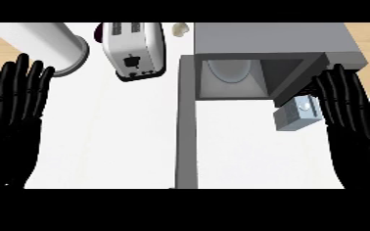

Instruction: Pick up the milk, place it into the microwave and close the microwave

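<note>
**Milk not yet grasped, microwave open**

Nearest us, the left robot hand [25, 95] rests at the left edge with its fingers straight and spread. The right robot hand [345, 105] also has straight fingers and holds nothing. It is just beside the milk [296, 113], which stands on the tabletop [108, 137] before the microwave [274, 39]. We judge the pickup is in hand; next, the fingers must curl round the carton. Farther off, the door [186, 127] is swung open. Inside we see only a plate [230, 71].

White toaster [131, 49] at counter [108, 137] rear; white cylinder [54, 46] just left; small cream object [180, 28] right.
</note>
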Robot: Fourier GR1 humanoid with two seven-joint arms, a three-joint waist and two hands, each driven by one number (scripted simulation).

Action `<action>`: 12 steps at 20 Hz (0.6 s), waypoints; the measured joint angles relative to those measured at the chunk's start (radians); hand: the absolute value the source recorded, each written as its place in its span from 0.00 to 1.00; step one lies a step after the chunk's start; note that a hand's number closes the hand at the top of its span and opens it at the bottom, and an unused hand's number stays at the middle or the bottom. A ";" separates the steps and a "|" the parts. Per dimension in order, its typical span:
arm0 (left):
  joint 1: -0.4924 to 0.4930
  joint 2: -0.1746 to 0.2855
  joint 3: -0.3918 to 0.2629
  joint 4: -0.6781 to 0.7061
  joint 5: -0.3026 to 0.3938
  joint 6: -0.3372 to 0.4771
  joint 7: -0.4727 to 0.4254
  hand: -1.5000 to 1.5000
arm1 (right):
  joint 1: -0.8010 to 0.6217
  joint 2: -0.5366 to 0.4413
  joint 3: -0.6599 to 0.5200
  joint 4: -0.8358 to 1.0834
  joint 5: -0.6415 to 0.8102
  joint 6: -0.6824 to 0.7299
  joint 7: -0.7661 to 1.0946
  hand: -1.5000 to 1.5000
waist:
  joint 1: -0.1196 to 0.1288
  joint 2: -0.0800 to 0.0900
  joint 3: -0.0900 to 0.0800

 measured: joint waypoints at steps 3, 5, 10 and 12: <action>-0.011 -0.011 -0.007 0.019 -0.010 0.000 -0.013 0.00 | 0.007 -0.047 -0.072 -0.010 -0.100 0.067 0.009 0.00 | 0.001 -0.007 -0.006; -0.006 -0.017 -0.012 0.010 -0.009 0.001 -0.019 0.00 | -0.013 -0.113 -0.159 0.012 -0.211 0.141 0.011 0.00 | 0.001 -0.009 -0.007; 0.069 -0.082 -0.011 -0.012 0.057 0.036 0.019 0.00 | 0.004 -0.243 -0.291 0.048 -0.451 0.329 0.011 0.00 | 0.002 -0.014 -0.009; 0.103 -0.095 -0.014 -0.046 0.077 0.043 0.047 0.00 | 0.035 -0.278 -0.344 0.074 -0.515 0.403 -0.012 0.00 | 0.002 -0.015 -0.010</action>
